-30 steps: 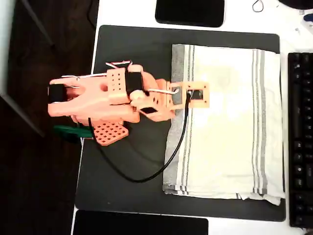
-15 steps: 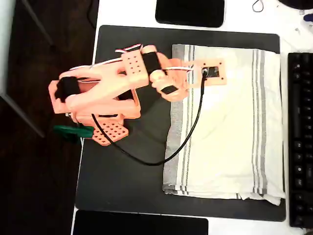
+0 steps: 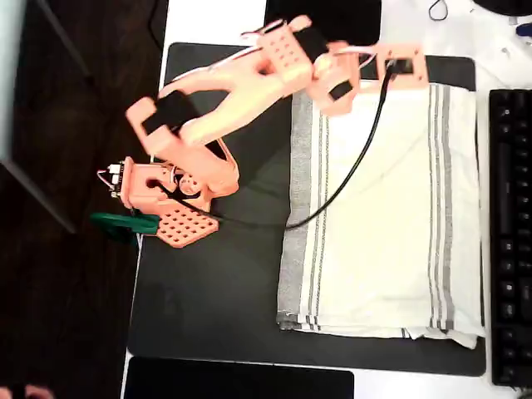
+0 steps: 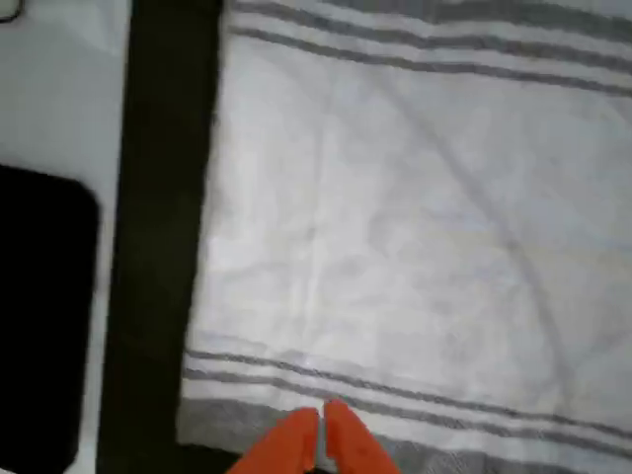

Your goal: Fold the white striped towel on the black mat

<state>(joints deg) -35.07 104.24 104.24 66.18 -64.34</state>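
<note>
**A:** Matte black, the black mat (image 3: 216,316) takes up most of your white table (image 3: 216,21), and the white striped towel (image 3: 391,216) lies flat and unfolded on the mat's right half in the overhead view, its grey bands running down the left and right edges, its lower right corner just spilling past the mat's edge.

**B:** And the arm? Where do you have it?

**A:** The orange arm (image 3: 224,91) stretches from its base on the mat's left edge to the towel's top edge, wrist over the top hem. In the wrist view the gripper (image 4: 321,439) hangs above the striped band near a towel corner, orange fingers (image 4: 351,449) pressed together with no cloth between them.

**B:** So which step is this?

**A:** By my reading, the approach to the first grasp. Nothing is folded yet. You are lining up on the corner by the mat's strip (image 4: 158,247).

**B:** What does the next move call for?

**A:** You would need to part the fingers, drop onto the hem, pinch a single layer and carry it across to the opposite edge. The cloth looks thin and slightly creased, so a shallow pinch may slip. Mind the black cable (image 3: 349,174) trailing over the towel.

**B:** Any brands or lettering to report?

**A:** None legible. The keyboard (image 3: 509,241) at the right and the glossy black slab (image 3: 332,21) at the top show no readable markings at this sharpness.
</note>
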